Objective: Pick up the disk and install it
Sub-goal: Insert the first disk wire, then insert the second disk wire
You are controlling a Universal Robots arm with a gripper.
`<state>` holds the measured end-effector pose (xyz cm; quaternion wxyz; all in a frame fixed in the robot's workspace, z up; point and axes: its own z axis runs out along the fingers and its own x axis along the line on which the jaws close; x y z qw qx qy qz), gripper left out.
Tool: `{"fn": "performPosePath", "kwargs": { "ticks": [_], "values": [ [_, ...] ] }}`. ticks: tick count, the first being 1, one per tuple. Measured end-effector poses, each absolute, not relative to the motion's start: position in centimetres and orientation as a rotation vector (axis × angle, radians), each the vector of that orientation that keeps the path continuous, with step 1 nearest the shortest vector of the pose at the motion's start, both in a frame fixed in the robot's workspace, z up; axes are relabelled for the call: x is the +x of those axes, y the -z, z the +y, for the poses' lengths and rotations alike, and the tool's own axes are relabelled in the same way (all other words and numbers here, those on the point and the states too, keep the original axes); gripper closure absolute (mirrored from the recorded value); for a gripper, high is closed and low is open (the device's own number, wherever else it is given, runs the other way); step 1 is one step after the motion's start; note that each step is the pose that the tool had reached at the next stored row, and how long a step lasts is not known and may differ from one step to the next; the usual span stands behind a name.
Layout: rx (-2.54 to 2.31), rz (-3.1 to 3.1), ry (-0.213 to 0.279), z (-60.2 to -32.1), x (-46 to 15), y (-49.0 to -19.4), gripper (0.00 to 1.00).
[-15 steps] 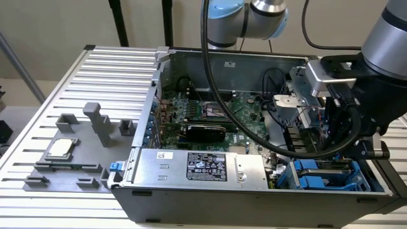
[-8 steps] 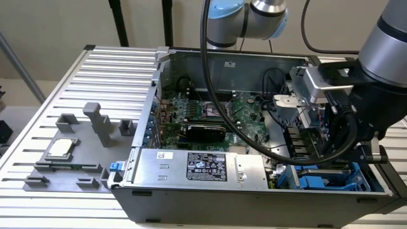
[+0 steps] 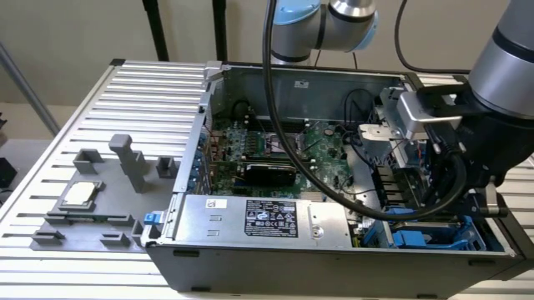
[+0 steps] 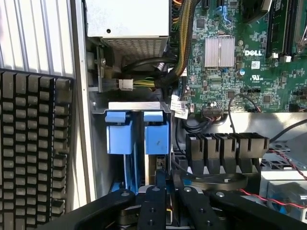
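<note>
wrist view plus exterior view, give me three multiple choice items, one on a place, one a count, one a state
1. The gripper is nearest to:
A) the small silver chip
B) the blue carrier handles
C) the power supply

2. Blue carrier handles standing side by side:
A) one
B) two
C) four

3. The side of the computer case is:
A) open
B) covered by a panel
C) taped shut

Answers:
1 B, the handles sit just beyond it in the wrist view.
2 B, two show in the bay.
3 A, the motherboard lies exposed.
</note>
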<state>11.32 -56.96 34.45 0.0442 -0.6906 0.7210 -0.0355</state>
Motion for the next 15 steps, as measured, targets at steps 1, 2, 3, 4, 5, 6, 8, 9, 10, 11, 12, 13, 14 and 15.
{"fn": "performPosePath", "kwargs": {
  "ticks": [1,2,3,4,5,6,8,9,10,11,12,13,14,15],
  "values": [
    [-2.11,2.203,0.109,-56.96,11.34,-34.42,1.0],
    [-2.11,2.203,0.109,-56.96,11.37,-34.39,1.0],
    [-2.11,2.203,0.109,-56.96,11.4,-34.37,1.0],
    [-2.11,2.203,0.11,-56.97,11.43,-34.34,1.0],
    [-2.11,2.203,0.11,-56.97,11.46,-34.32,1.0],
    [-2.11,2.203,0.11,-56.97,11.5,-34.29,1.0],
    [-2.11,2.203,0.11,-56.97,11.55,-34.24,1.0],
    [-2.11,2.203,0.11,-56.97,11.59,-34.22,1.0],
    [-2.11,2.203,0.11,-56.98,11.62,-34.2,1.0],
    [-2.11,2.203,0.11,-56.98,11.63,-34.17,1.0],
    [-2.109,2.203,0.11,-56.99,11.64,-34.14,1.0],
    [-2.11,2.203,0.11,-56.99,11.65,-34.09,1.0],
    [-2.11,2.202,0.11,-57.0,11.66,-34.04,1.0],
    [-2.11,2.203,0.11,-57.0,11.66,-33.99,1.0]
  ]
}}
